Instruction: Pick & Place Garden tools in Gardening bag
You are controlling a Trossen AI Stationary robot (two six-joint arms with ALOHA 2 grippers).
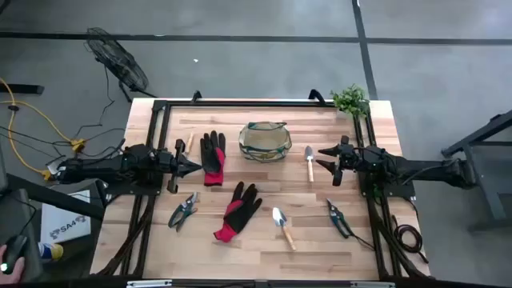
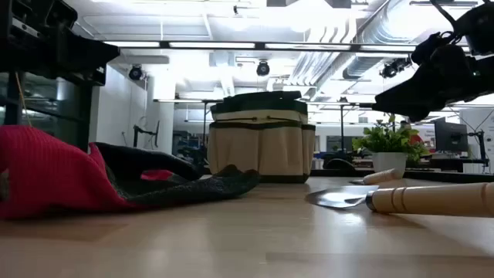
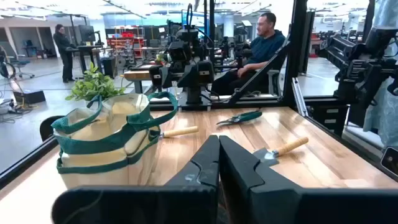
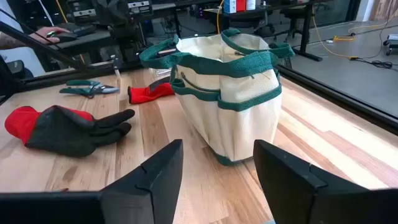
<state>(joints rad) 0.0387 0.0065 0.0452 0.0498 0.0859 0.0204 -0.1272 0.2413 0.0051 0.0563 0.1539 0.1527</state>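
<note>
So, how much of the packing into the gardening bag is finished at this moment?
Nothing looks packed yet. The gardening bag shows no tool inside. Neither gripper holds anything: the left gripper is shut beside one glove, and the right gripper is open near a trowel. Still on the table: the second glove, the other trowel, both pruners and a wooden-handled tool.

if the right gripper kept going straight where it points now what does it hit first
Most likely the gardening bag: it sits dead ahead between the open right gripper fingers. The trowel lies lower, probably passed over.
</note>
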